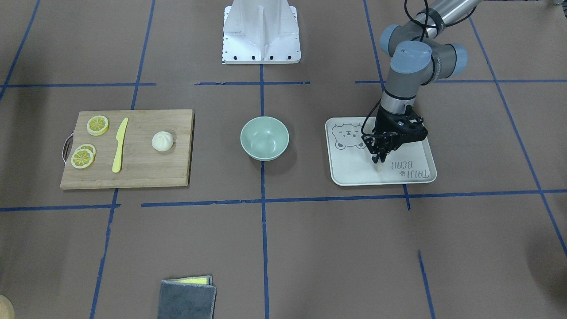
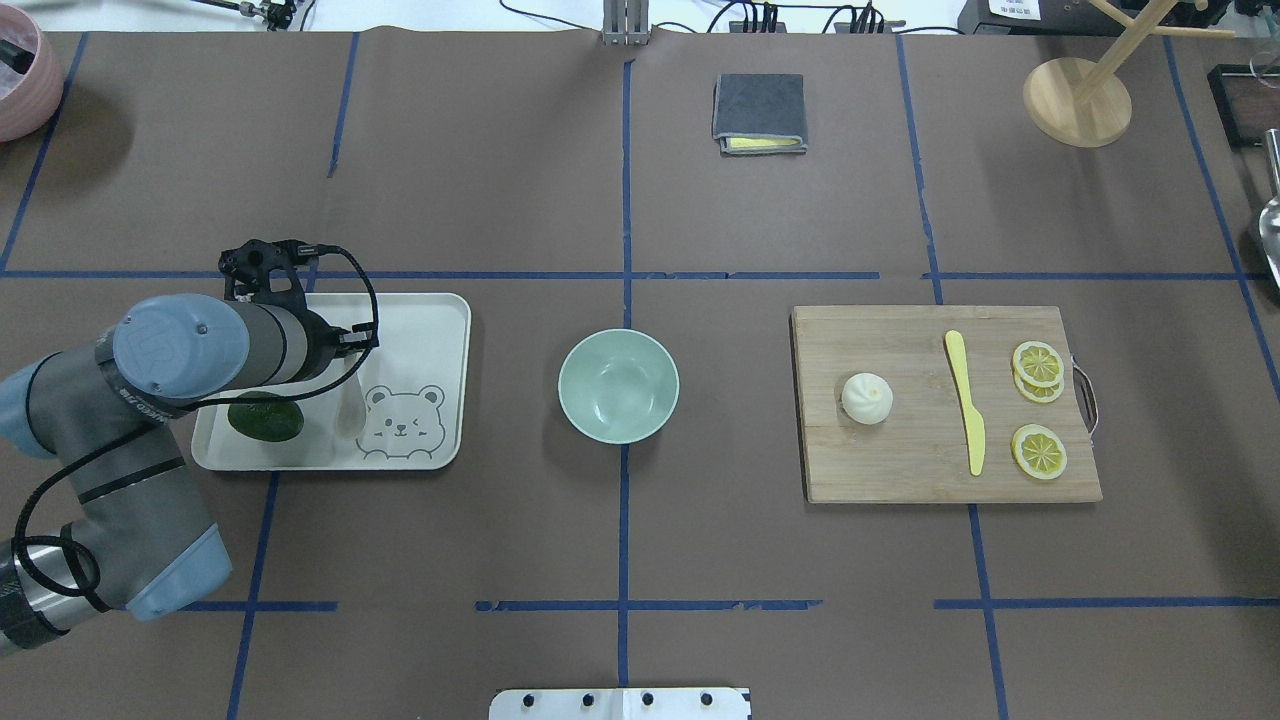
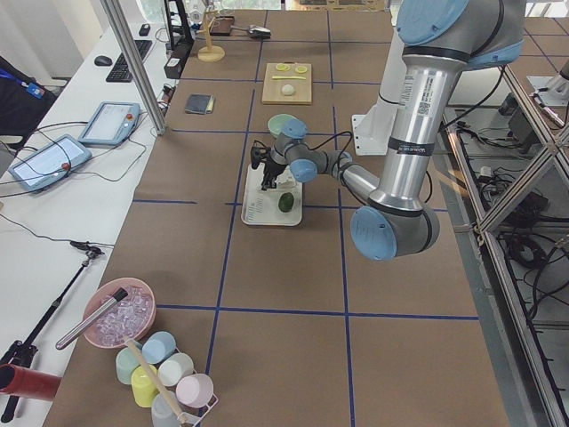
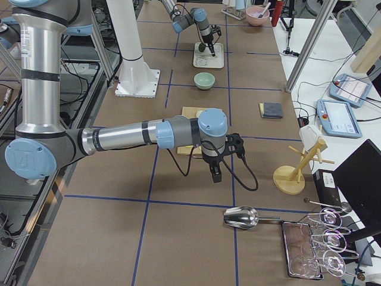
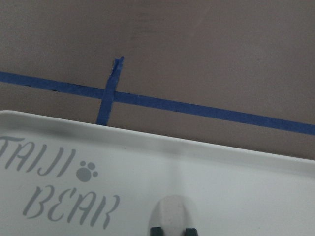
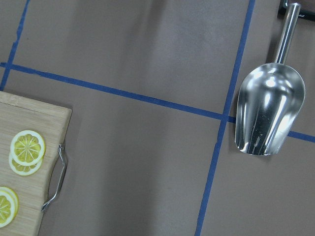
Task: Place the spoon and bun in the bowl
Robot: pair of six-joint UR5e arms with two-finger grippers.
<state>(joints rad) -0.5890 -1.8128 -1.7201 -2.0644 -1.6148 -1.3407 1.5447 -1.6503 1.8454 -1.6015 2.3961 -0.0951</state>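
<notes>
The pale beige spoon (image 1: 378, 167) lies in the white bear-print tray (image 1: 354, 173). Its scoop shows beside the bear print in the overhead view (image 2: 350, 410). My left gripper (image 1: 378, 158) points down into the tray. In the left wrist view its two fingertips (image 5: 156, 231) sit tight on either side of the spoon's handle (image 5: 172, 214). The white pleated bun (image 1: 163, 141) sits on the wooden cutting board (image 1: 141, 170). The mint-green bowl (image 1: 264, 138) stands empty at the table's middle. My right gripper (image 4: 215, 173) hangs over bare table, wide open.
A yellow plastic knife (image 1: 119, 144) and lemon slices (image 1: 98, 125) share the board. A dark green object (image 2: 265, 418) lies in the tray. A grey cloth (image 2: 759, 110), a wooden stand (image 2: 1078, 100) and a metal scoop (image 6: 266, 108) lie further off.
</notes>
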